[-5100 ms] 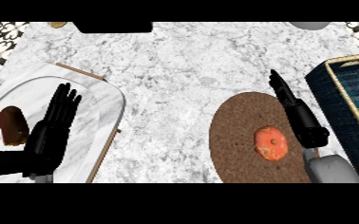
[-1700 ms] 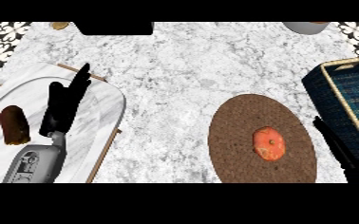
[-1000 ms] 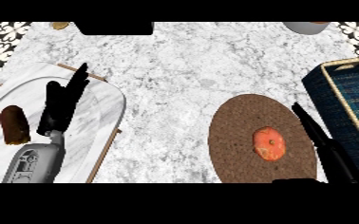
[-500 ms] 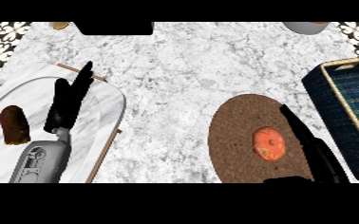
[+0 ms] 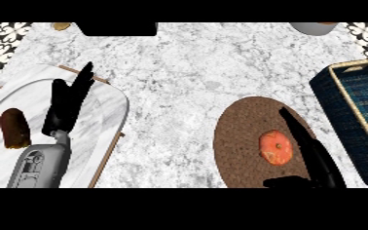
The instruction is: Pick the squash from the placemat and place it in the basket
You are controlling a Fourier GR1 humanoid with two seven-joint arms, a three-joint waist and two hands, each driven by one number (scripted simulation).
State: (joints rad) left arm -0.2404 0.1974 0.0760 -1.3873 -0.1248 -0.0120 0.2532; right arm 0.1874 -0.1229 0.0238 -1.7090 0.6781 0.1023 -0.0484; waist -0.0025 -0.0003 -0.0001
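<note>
head view: right hand (image 5: 310, 151) open beside squash (image 5: 276, 147) on placemat (image 5: 241, 141); basket (image 5: 348, 107) right.

No legible text, label, brand, number or sign appears on any surface in the head view, on either side of the fingers.

Orange squash (image 5: 275, 146) lies just left of the black right hand's (image 5: 310, 152) fingers, on a brown woven placemat (image 5: 241, 141). Right of those fingers stands a dark blue basket (image 5: 350, 108) with tan rim. The counter (image 5: 187, 78) is white-grey marble.
</note>
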